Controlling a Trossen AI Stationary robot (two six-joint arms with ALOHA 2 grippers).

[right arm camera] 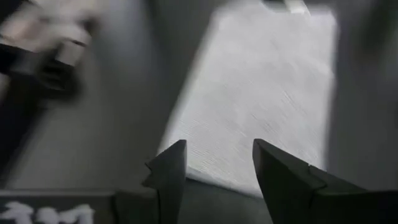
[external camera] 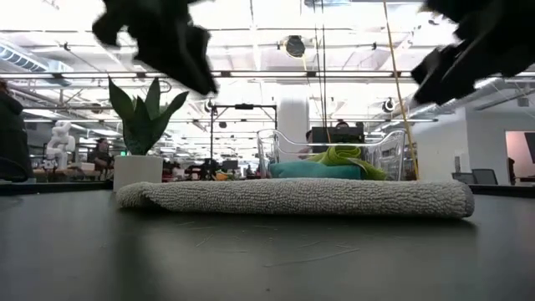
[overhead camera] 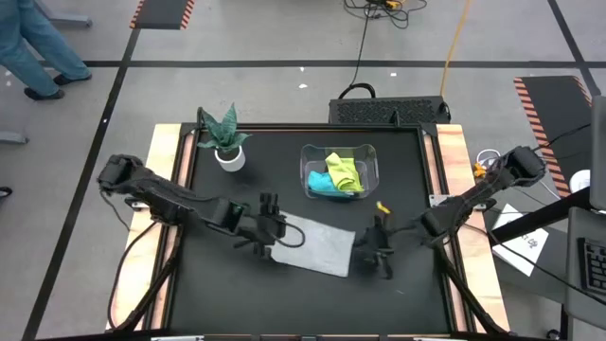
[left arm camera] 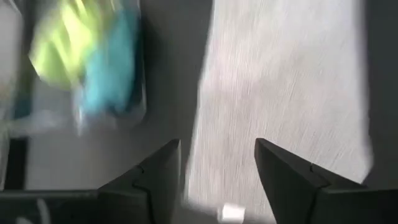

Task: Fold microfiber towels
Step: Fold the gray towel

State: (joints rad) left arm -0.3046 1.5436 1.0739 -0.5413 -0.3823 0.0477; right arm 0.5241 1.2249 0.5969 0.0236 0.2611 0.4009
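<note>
One grey towel (overhead camera: 315,244) lies folded and flat on the black table (overhead camera: 237,294), near the middle of the front half, its long side running at a slight slant. From table height it shows as a low, thick roll-edged slab (external camera: 292,197). The left gripper (overhead camera: 270,230) hangs over the towel's left end with its jaws spread and nothing between them; its wrist view shows the grey cloth (left arm camera: 280,87) under the parted fingers (left arm camera: 158,174). The right gripper (overhead camera: 379,251) sits just off the towel's right end, jaws likewise spread and empty, with the cloth (right arm camera: 261,93) ahead of its fingers (right arm camera: 171,171).

Behind the grey towel, a clear plastic bin (overhead camera: 371,159) holds the yellow-green towel (overhead camera: 345,170) bunched on top of the teal towel (overhead camera: 325,184). To the left of the bin, near the table's back left corner, stands a small plant in a white pot (overhead camera: 228,154). On the floor well beyond the table a person's legs (overhead camera: 38,57) are visible.
</note>
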